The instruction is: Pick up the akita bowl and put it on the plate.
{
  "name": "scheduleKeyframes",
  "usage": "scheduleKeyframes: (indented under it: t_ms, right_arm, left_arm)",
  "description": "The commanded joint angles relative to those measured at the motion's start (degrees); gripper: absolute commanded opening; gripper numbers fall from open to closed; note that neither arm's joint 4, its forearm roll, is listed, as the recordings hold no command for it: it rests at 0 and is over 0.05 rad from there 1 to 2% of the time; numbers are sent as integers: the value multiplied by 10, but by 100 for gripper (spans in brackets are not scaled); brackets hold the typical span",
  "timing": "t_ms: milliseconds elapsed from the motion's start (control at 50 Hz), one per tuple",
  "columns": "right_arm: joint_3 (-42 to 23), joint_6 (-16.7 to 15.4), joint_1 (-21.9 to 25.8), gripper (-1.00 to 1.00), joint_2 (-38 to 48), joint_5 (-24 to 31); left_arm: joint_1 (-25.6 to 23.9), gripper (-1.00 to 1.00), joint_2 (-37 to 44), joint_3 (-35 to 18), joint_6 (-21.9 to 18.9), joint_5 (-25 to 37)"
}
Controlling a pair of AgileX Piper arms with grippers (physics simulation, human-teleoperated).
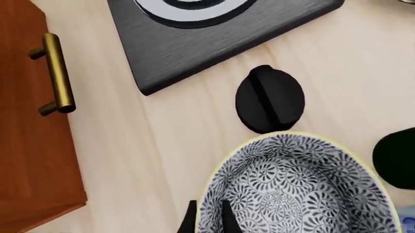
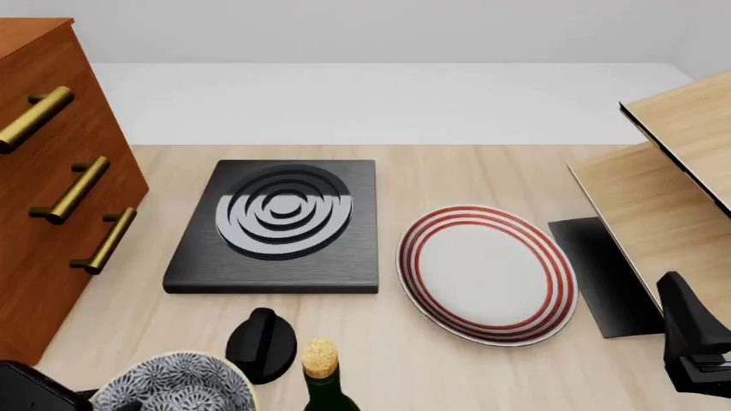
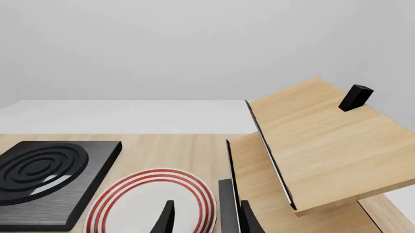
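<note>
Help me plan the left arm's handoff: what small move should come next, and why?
Probably lift the akita bowl up. The left gripper appears to straddle the bowl's rim, and the plate lies bare, but a corked bottle stands between them.

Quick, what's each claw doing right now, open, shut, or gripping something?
Left gripper: closed on the rim of the akita bowl, one finger inside and one outside.
Right gripper: open, holding nothing, to the right of the plate.
</note>
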State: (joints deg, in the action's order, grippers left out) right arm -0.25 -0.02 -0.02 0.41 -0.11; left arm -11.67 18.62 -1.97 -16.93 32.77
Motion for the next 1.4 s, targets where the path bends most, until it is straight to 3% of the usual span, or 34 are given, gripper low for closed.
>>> scheduleKeyframes:
  t_ms: [20, 320, 640, 660, 700, 840, 980, 1180, 1200, 1320, 1400]
  right_arm:
    - [0, 0, 0, 100, 0, 0]
    - [0, 0, 0, 100, 0, 0]
    - [0, 0, 0, 100, 0, 0]
    - [0, 0, 0, 100, 0, 0]
    - [0, 0, 0, 100, 0, 0]
    - [0, 0, 0, 100, 0, 0]
    - [0, 0, 0, 100, 0, 0]
    - [0, 0, 0, 100, 0, 0]
    - [0, 0, 0, 100, 0, 0]
    - [0, 0, 0, 100, 0, 0]
    - [0, 0, 0, 100, 0, 0]
  left_arm:
    - [29, -100, -58, -40, -28, 70]
    - [45, -100, -90, -119, -33, 121]
    - [68, -100, -94, -208, -15, 104]
    - [56, -100, -89, -220, 9, 106]
    - [65, -100, -90, -225, -7, 100]
    - [75, -100, -77, -275, 16, 77]
    - [86, -100, -52, -308, 43, 18]
    - [64, -100, 15, -314, 99, -85]
    - [61, -100, 24, -321, 121, -99]
    - [42, -100, 66, -327, 161, -162]
    - [31, -100, 102, -330, 166, -206]
